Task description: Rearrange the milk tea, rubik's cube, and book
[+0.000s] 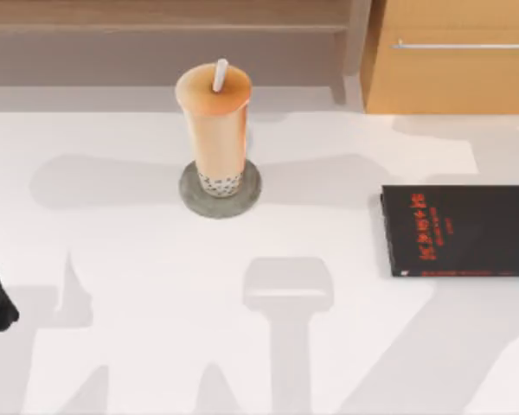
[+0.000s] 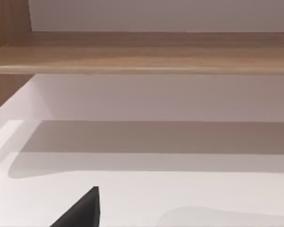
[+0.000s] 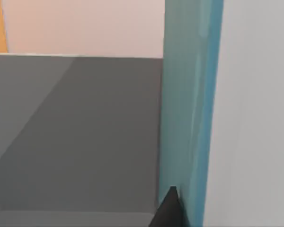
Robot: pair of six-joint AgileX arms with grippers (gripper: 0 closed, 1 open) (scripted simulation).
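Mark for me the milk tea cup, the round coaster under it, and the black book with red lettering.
Tall orange-tan milk tea cup [image 1: 218,130], top view, on its side wall.
Round grey coaster [image 1: 189,192], top view, on its bare left rim.
Thin black book with red lettering [image 1: 467,229], top view, on its cover's middle.

- milk tea [image 1: 214,130] upright on grey coaster [image 1: 190,192], roughly 12 o'clock of table centre; tall obstacle
- thin black book [image 1: 458,231] lies flat at 3 o'clock edge, low
- table [image 1: 138,285] open from centre to 6 and 9 o'clock
- wooden shelf [image 1: 156,35] blocks 12 o'clock edge
- teal book [image 3: 189,113] close against the right wrist camera, probably upright
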